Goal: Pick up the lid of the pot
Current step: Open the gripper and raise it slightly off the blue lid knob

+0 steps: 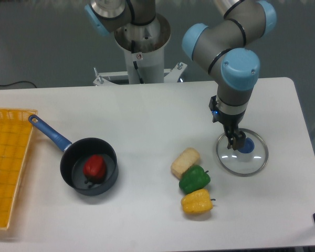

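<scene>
Pot lid [233,162] lies on the counter [142,215], blue knob [246,146] near the released claw [227,127]. Best, I'd say, to centre those parted fingers over the knob, lower them straight, then squeeze gently.

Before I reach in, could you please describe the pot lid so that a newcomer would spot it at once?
Find the robot arm on the right side of the white table. Just below its lower end lies the pot lid, a round, see-through disc. Its blue knob sets it apart from the green pepper and yellow pepper.
</scene>
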`<state>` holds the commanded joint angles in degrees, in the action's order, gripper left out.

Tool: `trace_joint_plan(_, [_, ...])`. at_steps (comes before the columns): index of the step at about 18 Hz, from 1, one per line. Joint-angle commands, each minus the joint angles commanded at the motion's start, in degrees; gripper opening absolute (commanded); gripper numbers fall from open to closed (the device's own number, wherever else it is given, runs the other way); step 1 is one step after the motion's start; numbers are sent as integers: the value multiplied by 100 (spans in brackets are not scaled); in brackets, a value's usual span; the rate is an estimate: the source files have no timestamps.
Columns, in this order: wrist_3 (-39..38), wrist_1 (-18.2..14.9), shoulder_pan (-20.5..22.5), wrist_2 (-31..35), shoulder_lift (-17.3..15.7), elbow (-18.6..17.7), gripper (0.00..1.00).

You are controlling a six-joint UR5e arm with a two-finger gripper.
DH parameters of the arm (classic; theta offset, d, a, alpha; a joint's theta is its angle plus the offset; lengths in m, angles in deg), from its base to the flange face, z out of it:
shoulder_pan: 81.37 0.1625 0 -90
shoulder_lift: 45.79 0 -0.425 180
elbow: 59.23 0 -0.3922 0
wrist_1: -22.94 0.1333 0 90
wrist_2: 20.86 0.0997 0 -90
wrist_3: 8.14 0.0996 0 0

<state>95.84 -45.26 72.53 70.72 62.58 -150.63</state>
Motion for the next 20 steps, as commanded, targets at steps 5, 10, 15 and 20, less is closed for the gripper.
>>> trace_joint_plan(5, [9,-9,-35,35,-26,-79,100])
trace_joint_plan(10, [0,97,17,114,17,-351,100])
trace_joint_plan(15, [36,325,351,106,-18,-448,100])
trace_joint_plan(20, [44,352,413,88,9,-369,100])
